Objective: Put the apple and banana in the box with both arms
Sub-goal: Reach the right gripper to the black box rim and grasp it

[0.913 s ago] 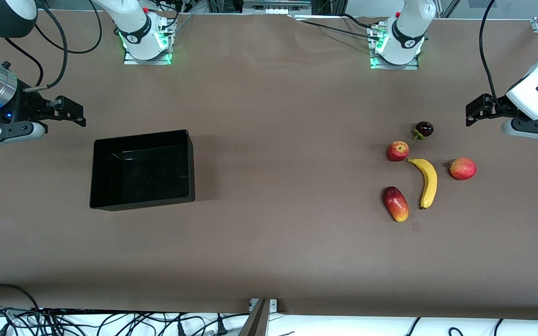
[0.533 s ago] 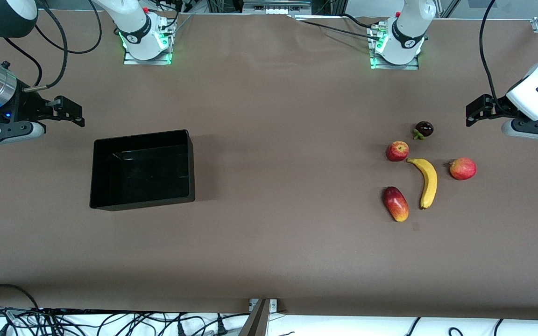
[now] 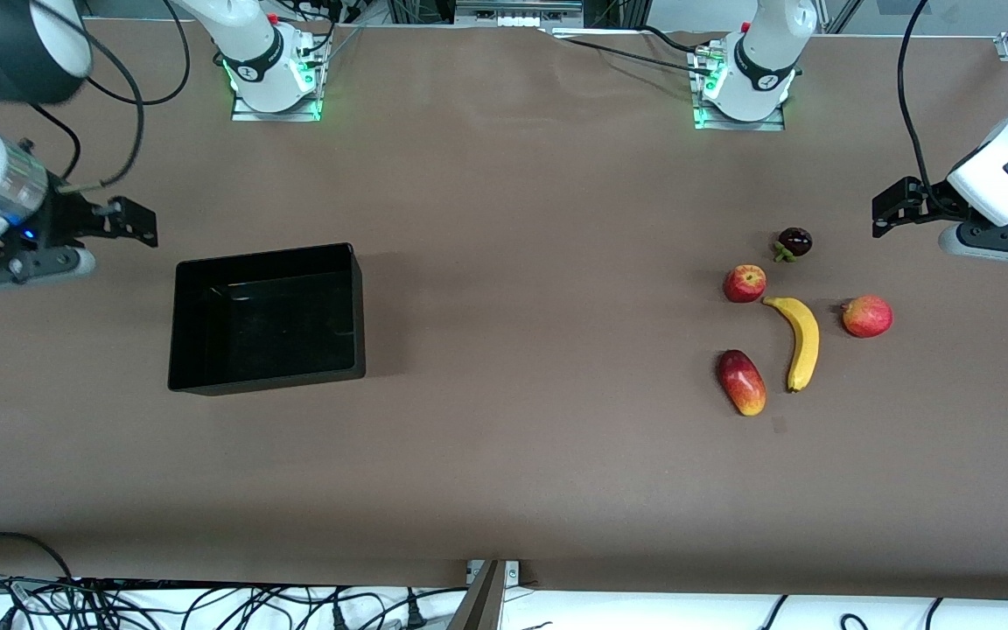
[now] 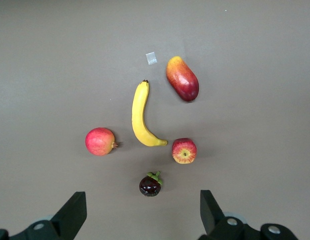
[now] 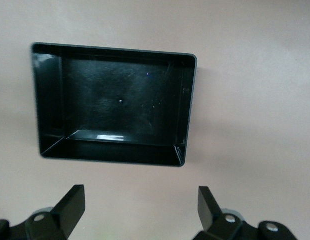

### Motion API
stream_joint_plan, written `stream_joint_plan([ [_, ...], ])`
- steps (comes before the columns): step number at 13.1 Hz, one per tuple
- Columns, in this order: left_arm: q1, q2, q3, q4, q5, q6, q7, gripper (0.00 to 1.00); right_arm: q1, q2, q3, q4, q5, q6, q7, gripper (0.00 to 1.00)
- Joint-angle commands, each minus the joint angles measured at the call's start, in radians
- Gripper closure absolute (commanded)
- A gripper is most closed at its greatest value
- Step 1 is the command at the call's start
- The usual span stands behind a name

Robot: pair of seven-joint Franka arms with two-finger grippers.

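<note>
Item one: my left hand (image 4: 140, 220), black two-finger, fingers (image 4: 74, 212) spread wide and holding nothing, up in the air over bare brown tabletop (image 3: 539, 262) at the left arm's end, near the fruit group. Item two: my right hand (image 5: 140, 217), same make, fingers wide and empty, in the air over the tabletop at the right arm's end, beside the box. Item three: shallow rectangular glossy black plastic box (image 3: 178, 332), nothing in it. Item four: small round red apple with yellowish streaks (image 3: 745, 283), on the tabletop just beside the upper tip of the curved bright yellow banana (image 3: 801, 341). Item five: elongated red-yellow mango-like fruit (image 3: 741, 382), beside the banana, nearest the front camera. Item six: smooth pinkish-red round fruit (image 3: 867, 316), beside the banana toward the left arm's end. Item seven: small dark purple round fruit with a green stem cap (image 3: 794, 242), farther from the camera than the apple.
</note>
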Motion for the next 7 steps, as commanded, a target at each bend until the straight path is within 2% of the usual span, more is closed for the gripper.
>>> stream_joint_plan([
  [1,0.002,0.012,-0.001,0.026,-0.021,-0.009,0.024,0.00,-0.009,0.039,-0.031,-0.115,-0.019,0.142,-0.020,0.00],
  [4,0.002,0.012,-0.001,0.026,-0.021,-0.009,0.024,0.00,-0.015,0.123,-0.079,-0.186,-0.009,0.249,-0.022,0.00],
  [7,0.001,0.012,-0.002,0.028,-0.022,-0.008,0.018,0.00,-0.040,0.157,-0.084,-0.314,0.003,0.405,-0.022,0.00],
])
